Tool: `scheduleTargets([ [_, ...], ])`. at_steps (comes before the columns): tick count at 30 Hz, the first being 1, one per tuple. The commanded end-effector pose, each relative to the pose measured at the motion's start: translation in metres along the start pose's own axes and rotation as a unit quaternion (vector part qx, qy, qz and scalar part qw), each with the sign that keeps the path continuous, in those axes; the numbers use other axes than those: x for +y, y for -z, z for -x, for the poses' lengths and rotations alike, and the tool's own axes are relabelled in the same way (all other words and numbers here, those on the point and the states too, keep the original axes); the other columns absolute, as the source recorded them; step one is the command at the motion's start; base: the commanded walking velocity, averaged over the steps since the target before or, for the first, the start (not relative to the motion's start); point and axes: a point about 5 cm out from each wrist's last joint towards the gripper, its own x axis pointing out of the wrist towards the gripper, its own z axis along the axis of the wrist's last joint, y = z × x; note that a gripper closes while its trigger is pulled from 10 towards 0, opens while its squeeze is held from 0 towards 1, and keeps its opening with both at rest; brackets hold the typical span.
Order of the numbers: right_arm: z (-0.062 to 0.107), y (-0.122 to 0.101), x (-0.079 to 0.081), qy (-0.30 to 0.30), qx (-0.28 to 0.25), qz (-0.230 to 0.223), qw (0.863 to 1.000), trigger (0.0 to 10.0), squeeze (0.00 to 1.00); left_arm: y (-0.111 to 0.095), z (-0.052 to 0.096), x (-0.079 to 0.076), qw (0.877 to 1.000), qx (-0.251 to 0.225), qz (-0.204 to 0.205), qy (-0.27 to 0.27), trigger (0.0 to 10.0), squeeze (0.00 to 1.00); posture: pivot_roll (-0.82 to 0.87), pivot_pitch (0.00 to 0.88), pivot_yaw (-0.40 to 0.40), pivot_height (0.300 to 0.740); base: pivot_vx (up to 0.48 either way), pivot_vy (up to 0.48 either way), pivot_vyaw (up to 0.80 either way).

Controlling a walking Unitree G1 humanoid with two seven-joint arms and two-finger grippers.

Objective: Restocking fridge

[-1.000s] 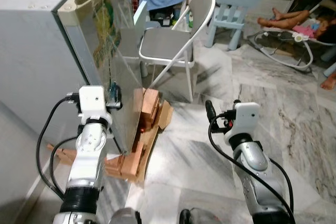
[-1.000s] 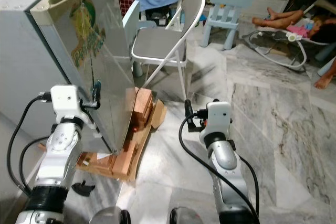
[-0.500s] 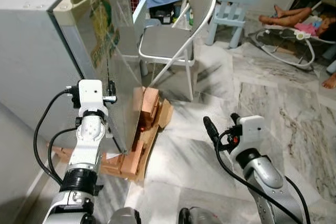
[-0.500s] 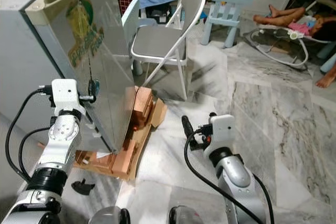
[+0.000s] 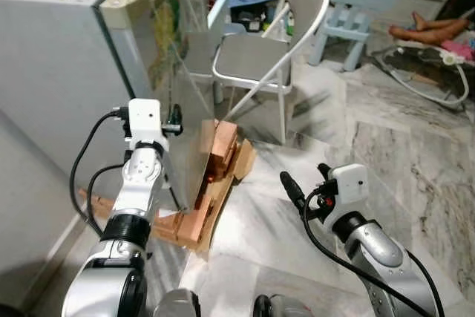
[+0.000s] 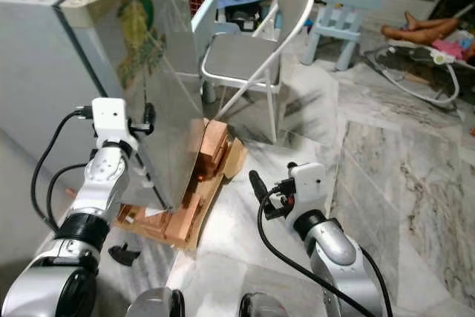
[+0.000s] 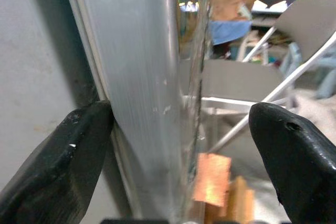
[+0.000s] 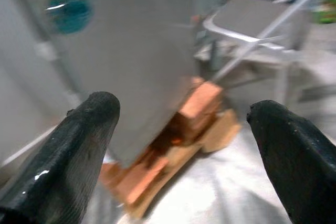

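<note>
Left hand spread, straddling fridge door edge — right hand open, empty.

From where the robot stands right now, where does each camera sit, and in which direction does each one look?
Left eye view: on the head, looking forward and down at the grey metal fridge, its door edge, and the white folding chair; both silver arms show.
Right eye view: the other eye of the same stereo camera, same scene.
Left wrist view: along the left gripper, whose open black fingers straddle the fridge door edge.
Right wrist view: along the open right gripper, towards the stacked wooden blocks under the fridge.
Shared: every view shows the chair and blocks.
</note>
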Motion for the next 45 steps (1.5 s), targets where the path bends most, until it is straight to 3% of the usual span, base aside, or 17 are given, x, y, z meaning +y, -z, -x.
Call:
scheduleTargets([
  [1,0.002,-0.002,0.006,-0.030,0.000,-0.007,1.000,10.0,0.00,-0.049,-0.011,-0.040,0.991,-0.091,0.006,0.094,10.0,0.00,-0.01,0.083,-0.020,0.740,0.000,0.000,0.00],
  [3,0.005,-0.001,0.010,-0.041,-0.008,-0.010,0.999,10.0,0.00,-0.089,-0.003,-0.092,0.966,-0.163,0.018,0.200,10.0,0.00,0.01,0.078,-0.021,0.740,0.000,0.000,0.00],
  [4,0.005,-0.001,0.010,-0.041,-0.008,-0.010,0.999,10.0,0.00,-0.089,-0.003,-0.092,0.966,-0.163,0.018,0.200,10.0,0.00,0.01,0.078,-0.021,0.740,0.000,0.000,0.00],
  [5,0.006,0.001,0.012,-0.044,-0.006,-0.012,0.999,10.0,0.00,-0.099,0.006,-0.116,0.950,-0.180,0.027,0.252,10.0,0.00,0.00,0.076,-0.019,0.740,0.000,0.000,0.00],
  [6,0.005,0.001,0.013,-0.050,-0.007,-0.010,0.999,10.0,0.00,-0.098,0.011,-0.127,0.943,-0.175,0.043,0.281,10.0,0.00,0.00,0.075,-0.015,0.740,0.000,0.000,0.00],
  [8,0.004,0.000,0.014,-0.053,-0.009,-0.008,0.999,10.0,0.00,-0.095,0.013,-0.130,0.940,-0.171,0.045,0.291,10.0,0.00,0.00,0.073,-0.012,0.740,0.000,0.000,0.00],
  [11,0.003,0.000,0.014,-0.047,-0.012,-0.011,0.999,10.0,0.00,-0.078,0.013,-0.123,0.947,-0.150,0.037,0.282,10.0,0.00,0.00,0.072,-0.005,0.740,0.000,0.000,0.00],
  [14,0.003,0.003,0.013,-0.044,-0.012,-0.013,0.999,10.0,0.00,-0.066,0.011,-0.108,0.960,-0.130,0.023,0.248,10.0,0.00,0.01,0.071,-0.003,0.740,0.000,0.000,0.00],
  [16,0.001,0.004,0.012,-0.045,-0.015,-0.012,0.999,10.0,0.00,-0.058,0.009,-0.089,0.968,-0.117,0.012,0.223,10.0,0.00,0.01,0.068,-0.002,0.740,0.000,0.000,0.00],
  [19,0.000,0.007,0.011,-0.049,-0.015,-0.006,0.999,10.0,0.00,-0.055,0.010,-0.079,0.970,-0.119,0.015,0.212,10.0,0.00,0.02,0.062,-0.004,0.740,0.000,-0.254,0.00],
  [23,-0.002,0.008,0.008,-0.035,-0.018,-0.003,0.999,10.0,0.00,-0.050,0.015,-0.074,0.971,-0.116,0.018,0.206,10.0,0.00,0.01,0.055,-0.002,0.740,0.064,-0.434,0.00],
  [25,-0.005,0.009,-0.001,0.005,-0.020,0.016,1.000,10.0,0.00,-0.045,0.019,-0.072,0.973,-0.112,0.014,0.200,10.0,0.00,0.01,0.054,-0.002,0.740,0.259,-0.401,0.00],
  [27,-0.007,0.008,-0.015,0.060,-0.023,0.001,0.998,10.0,0.00,-0.037,0.026,-0.068,0.976,-0.101,0.017,0.193,10.0,0.00,0.01,0.052,-0.001,0.740,0.261,-0.399,0.00],
  [30,-0.012,0.007,-0.023,0.087,-0.017,-0.007,0.996,10.0,0.00,-0.023,0.036,-0.063,0.978,-0.083,0.017,0.189,10.0,0.00,0.01,0.050,0.004,0.740,0.293,-0.376,0.00],
  [36,-0.017,0.002,-0.017,0.089,-0.027,0.003,0.996,10.0,0.00,-0.016,0.043,-0.058,0.979,-0.073,-0.002,0.189,10.0,0.00,0.02,0.052,0.001,0.740,0.302,-0.370,0.00],
  [45,-0.024,-0.005,-0.013,0.098,-0.036,0.016,0.994,10.0,0.00,-0.026,0.032,-0.069,0.974,-0.085,-0.017,0.208,10.0,0.00,0.02,0.051,0.010,0.740,0.366,-0.303,0.00],
])
